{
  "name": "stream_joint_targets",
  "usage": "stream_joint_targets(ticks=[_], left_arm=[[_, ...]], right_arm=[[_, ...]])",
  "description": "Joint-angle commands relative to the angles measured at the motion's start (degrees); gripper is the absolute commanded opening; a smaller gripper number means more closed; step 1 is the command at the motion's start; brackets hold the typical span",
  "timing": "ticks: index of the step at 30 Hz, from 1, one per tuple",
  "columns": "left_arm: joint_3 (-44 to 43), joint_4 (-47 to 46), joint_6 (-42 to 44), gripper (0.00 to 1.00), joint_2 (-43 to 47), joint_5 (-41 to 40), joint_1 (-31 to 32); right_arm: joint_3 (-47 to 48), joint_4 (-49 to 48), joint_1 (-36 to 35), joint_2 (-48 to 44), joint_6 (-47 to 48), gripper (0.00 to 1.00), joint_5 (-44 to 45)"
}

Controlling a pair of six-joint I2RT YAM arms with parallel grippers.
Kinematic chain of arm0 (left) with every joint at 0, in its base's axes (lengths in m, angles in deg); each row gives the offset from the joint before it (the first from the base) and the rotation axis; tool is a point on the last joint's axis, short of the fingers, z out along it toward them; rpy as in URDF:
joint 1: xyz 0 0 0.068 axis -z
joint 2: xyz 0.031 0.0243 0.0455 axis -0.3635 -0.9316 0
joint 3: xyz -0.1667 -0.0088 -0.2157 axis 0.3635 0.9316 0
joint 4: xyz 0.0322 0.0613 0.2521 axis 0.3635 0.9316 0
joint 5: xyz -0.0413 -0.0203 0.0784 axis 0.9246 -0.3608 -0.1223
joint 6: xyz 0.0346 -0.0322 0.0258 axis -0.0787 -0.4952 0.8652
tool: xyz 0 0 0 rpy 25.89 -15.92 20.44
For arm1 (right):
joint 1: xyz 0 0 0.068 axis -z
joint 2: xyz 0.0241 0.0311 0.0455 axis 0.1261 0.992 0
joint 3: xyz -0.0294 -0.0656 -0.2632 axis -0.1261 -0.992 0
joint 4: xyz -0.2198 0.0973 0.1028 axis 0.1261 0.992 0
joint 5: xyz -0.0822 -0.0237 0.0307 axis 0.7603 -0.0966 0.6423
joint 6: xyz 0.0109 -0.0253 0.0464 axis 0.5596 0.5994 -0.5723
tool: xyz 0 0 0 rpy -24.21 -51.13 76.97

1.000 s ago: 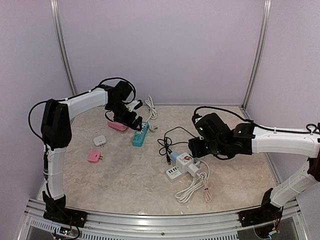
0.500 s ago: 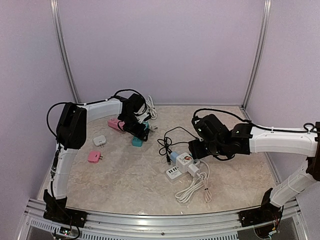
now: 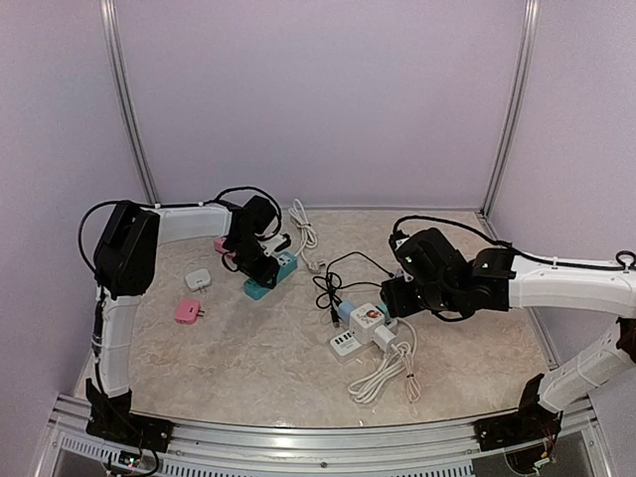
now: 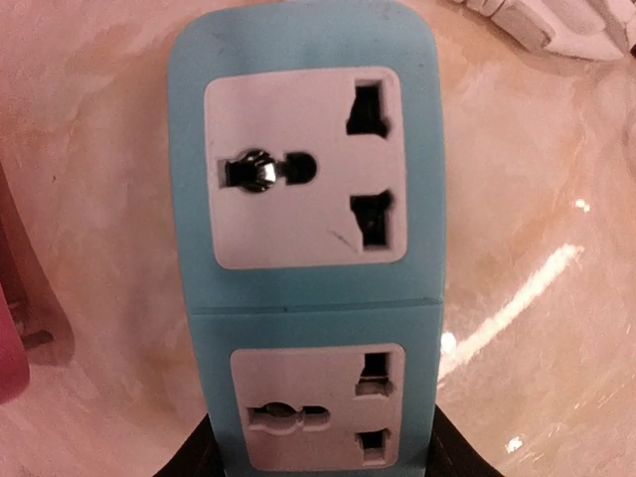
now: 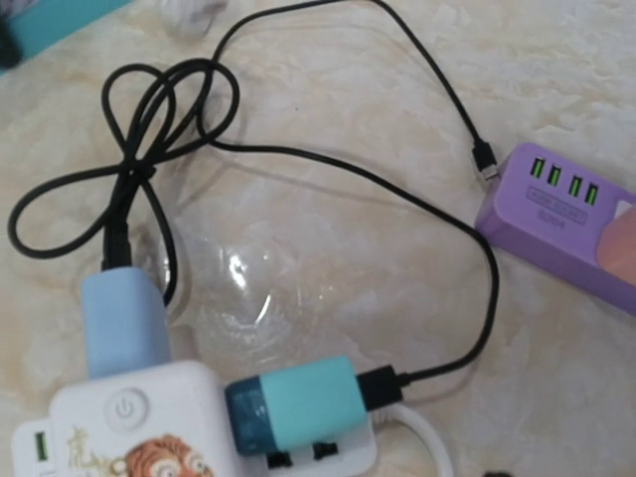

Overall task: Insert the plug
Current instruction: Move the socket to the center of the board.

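- Roughly, left arm (image 3: 184,221) rises from its base, then its forearm runs right along the back of the table (image 3: 248,368), wrist tipped down at the strip (image 4: 308,298).
- Left gripper (image 3: 256,266) sits at the strip's middle, about half-closed. Its fingers (image 4: 187,461) press both long sides, clamping it.
- Strip is teal, lies flat at back left-centre, two sockets up.
- Pink plug (image 3: 187,311) and white adapter (image 3: 199,280) lie loose left of the strip, apart from it. White plug (image 4: 556,25) lies just past the strip's far end.
- Right arm (image 3: 556,283) reaches in from the right, elbow bent, wrist low beside the cube (image 5: 129,427).
- Right gripper (image 3: 391,298): fingers hidden, so I cannot tell its width or any contact.
- Teal charger (image 5: 298,407) and blue charger (image 5: 121,323) sit in the cube.
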Motion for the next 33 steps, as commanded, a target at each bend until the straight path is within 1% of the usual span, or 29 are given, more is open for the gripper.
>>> stream_joint_targets(ticks=[1,5,7,10,14,17,19,21,24,27,29,31,33], left_arm=[[12.2,3.3,6.6,0.23,6.9,1.0,-0.2],[24.1,2.6,11.5,0.21,14.9,3.1,0.6],[29.6,2.4,14.6,0.21,19.0,4.8,2.1],[36.8,2.6,18.5,0.21,22.8,5.9,5.1],[44.2,1.5,21.2,0.22,26.5,5.4,7.9],[48.0,0.7,23.3,0.26,28.2,3.7,9.9],[50.1,0.0,25.1,0.31,29.3,2.2,11.8],[52.1,-0.6,26.4,0.39,30.7,1.1,14.0],[52.0,0.8,28.0,0.60,32.3,2.4,16.3],[48.8,4.0,28.1,0.73,33.8,4.5,15.9],[46.2,6.2,27.9,0.80,34.9,5.7,14.8],[43.8,8.7,28.5,0.85,36.5,7.5,13.3],[41.8,12.0,31.4,0.88,38.2,10.1,11.1]], right_arm=[[-1.6,-0.5,0.6,-3.6,-1.9,0.68,-0.4],[-2.2,-1.4,0.3,-5.6,-2.2,0.66,-1.6],[-2.3,-2.0,0.1,-6.3,-2.2,0.66,-2.3],[-2.1,-2.8,-0.5,-6.7,-2.3,0.66,-2.8],[-1.0,-3.1,-2.1,-6.0,-2.2,0.66,-2.6],[0.5,-2.2,-3.8,-4.7,-1.8,0.66,-2.0],[1.9,-1.5,-5.2,-3.6,-1.4,0.66,-1.0],[3.3,-0.8,-6.3,-2.3,-0.8,0.66,-0.2],[4.9,0.2,-7.5,-0.8,-0.4,0.67,0.6],[6.2,0.7,-8.1,0.4,0.1,0.69,0.8],[6.9,0.7,-8.3,1.0,0.5,0.70,0.8],[7.5,0.8,-8.5,1.4,0.8,0.70,0.7],[8.0,0.5,-8.5,1.7,1.3,0.71,0.3]])
